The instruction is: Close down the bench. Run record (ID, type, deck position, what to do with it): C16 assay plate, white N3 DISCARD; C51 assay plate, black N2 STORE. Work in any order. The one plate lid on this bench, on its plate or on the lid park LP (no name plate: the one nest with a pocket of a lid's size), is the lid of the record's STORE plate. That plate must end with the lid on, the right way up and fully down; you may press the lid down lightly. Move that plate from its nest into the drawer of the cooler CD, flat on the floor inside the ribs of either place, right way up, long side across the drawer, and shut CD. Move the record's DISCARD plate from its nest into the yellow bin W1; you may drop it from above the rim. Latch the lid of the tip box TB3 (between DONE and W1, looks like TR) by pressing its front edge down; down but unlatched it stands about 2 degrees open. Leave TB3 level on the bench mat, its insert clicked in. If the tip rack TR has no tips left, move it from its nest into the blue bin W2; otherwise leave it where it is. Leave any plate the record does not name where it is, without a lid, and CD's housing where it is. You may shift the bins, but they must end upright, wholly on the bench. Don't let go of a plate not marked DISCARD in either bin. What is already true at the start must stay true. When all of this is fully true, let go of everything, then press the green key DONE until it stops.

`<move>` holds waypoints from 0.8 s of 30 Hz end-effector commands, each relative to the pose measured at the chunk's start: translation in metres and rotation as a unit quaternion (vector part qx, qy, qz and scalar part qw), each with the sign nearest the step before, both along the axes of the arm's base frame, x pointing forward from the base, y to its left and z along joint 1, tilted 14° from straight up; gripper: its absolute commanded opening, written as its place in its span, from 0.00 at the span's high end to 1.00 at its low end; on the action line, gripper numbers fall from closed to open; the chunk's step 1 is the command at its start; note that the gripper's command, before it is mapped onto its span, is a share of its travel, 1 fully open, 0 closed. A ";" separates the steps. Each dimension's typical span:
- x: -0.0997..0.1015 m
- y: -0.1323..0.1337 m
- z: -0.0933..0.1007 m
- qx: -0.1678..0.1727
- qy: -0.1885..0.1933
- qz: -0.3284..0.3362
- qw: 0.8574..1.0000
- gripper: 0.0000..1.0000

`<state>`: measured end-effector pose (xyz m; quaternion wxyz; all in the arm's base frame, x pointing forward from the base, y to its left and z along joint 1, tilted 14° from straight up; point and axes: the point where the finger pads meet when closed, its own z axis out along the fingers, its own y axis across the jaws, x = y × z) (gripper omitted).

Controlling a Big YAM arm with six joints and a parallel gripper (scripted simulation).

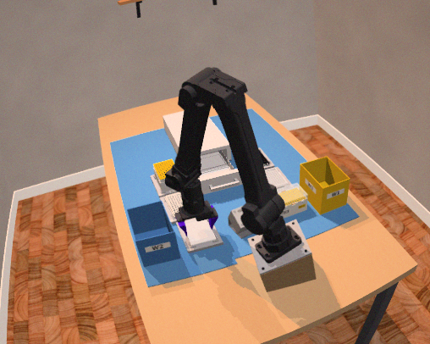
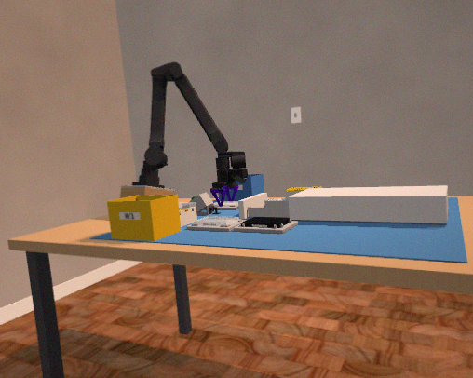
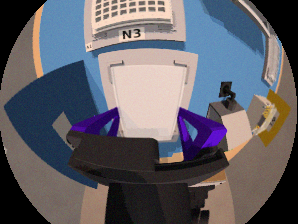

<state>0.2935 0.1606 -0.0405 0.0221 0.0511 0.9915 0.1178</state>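
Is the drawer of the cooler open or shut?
Open: in the top view the drawer stands pulled out from the white cooler, its inside showing.

Wooden bench [image 1: 359,271] carries a blue mat [image 1: 130,157] and the arm's pedestal [image 1: 305,271].

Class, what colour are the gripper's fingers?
Purple; the fingers show best in the wrist view, closed on the plate lid.
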 end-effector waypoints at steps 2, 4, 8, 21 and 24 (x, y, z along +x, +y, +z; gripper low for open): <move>0.011 0.004 0.007 0.005 -0.015 -0.001 1.000 1.00; 0.011 0.004 0.007 0.005 -0.015 -0.001 1.000 1.00; 0.011 0.004 0.007 0.005 -0.015 -0.001 1.000 1.00; 0.008 0.003 0.012 0.005 -0.014 -0.002 1.000 1.00; 0.009 0.002 0.013 0.005 -0.015 -0.002 1.000 1.00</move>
